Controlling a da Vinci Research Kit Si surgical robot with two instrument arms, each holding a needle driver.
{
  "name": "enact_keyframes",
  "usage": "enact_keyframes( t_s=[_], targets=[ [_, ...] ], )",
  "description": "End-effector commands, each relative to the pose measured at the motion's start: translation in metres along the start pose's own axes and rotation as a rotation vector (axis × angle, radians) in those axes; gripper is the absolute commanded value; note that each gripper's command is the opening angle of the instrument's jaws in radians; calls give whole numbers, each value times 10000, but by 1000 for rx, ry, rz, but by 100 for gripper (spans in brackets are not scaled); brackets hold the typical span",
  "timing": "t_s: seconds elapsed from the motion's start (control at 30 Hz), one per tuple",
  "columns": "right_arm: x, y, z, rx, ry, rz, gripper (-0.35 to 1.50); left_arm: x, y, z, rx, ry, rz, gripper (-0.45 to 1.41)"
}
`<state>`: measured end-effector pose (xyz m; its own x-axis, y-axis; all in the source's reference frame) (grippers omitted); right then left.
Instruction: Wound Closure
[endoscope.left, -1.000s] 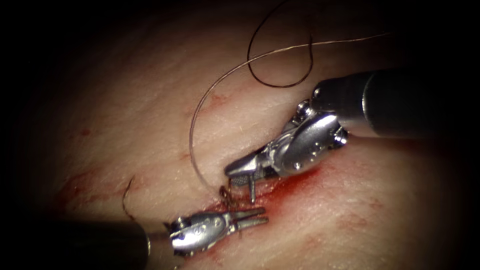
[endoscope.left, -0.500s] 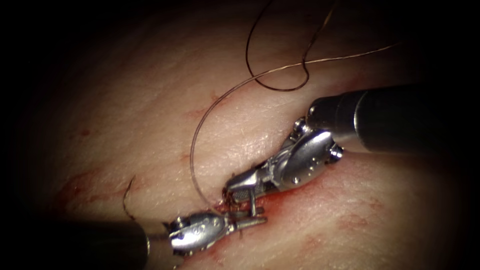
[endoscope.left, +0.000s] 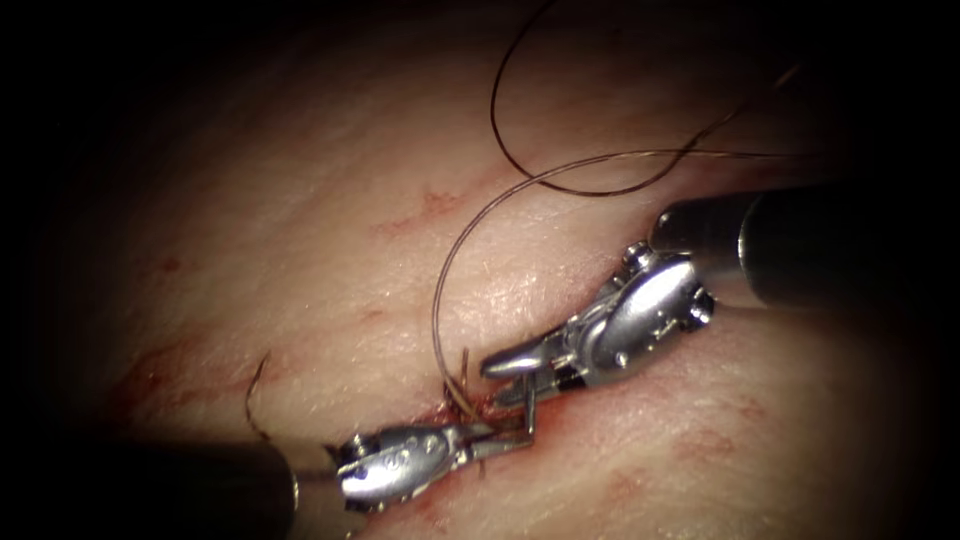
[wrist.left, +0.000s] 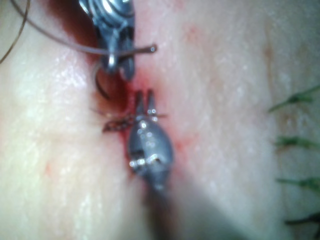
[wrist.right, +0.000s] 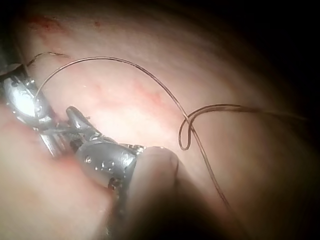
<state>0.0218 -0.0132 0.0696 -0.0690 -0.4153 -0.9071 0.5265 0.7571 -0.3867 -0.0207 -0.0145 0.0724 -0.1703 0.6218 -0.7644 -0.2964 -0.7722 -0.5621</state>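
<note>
Pale pink tissue (endoscope.left: 300, 250) with a glossy, faintly streaked surface carries a narrow cut (endoscope.left: 570, 395) that runs from the lower left toward the right of the endoscope view. Wet red fluid (endoscope.left: 440, 412) stains its edges.

The right arm's polished steel needle driver (endoscope.left: 510, 378) reaches in over the cut and its jaws are parted at the thin curved steel needle (endoscope.left: 528, 412). In the endoscope view the needle hangs as a short upright piece below those jaws, directly over the cut. In the left wrist view the same right tool (wrist.left: 117, 65) meets the needle (wrist.left: 137, 50) partway along its curve. One end sticks out to the side and the other part hooks down toward the red edge. I cannot tell whether its point is in the tissue.

The left arm's smaller steel needle driver (endoscope.left: 500, 437) lies along the cut from the lower left. Its jaws are slightly parted and grip nothing, and its tips sit just beside the lower end of the needle. The left wrist view shows its two prongs (wrist.left: 145, 100) apart.

Long thin brown thread (endoscope.left: 437, 310) rises from the cut beside the needle, arcs over the tissue on the left side and loops behind the right tool's shaft. A short cut thread end (endoscope.left: 255, 385) curls on the tissue well to the left.
</note>
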Motion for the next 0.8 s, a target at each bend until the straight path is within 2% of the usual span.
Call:
enact_keyframes(
  t_s=[0.03, 0.2, 0.53, 0.7, 0.8],
  targets=[
    [-7, -5, 8, 2, 1, -3, -35, -7, 4, 6, -3, -1, -3, 13],
    [-2, -1, 7, -3, -1, 8, -35, -7, 4, 6, -3, -1, -3, 13],
    [-2, -16, 22, 47, 26, -13, -35, -7, 4, 5, -4, -4, -3, 13],
    [0, -6, 17, 35, 17, -17, -35, -7, 4, 5, -4, -4, -3, 13],
    [4, 11, 9, 10, 7, -19, -35, -7, 4, 5, -4, -4, -3, 11]
  ],
)
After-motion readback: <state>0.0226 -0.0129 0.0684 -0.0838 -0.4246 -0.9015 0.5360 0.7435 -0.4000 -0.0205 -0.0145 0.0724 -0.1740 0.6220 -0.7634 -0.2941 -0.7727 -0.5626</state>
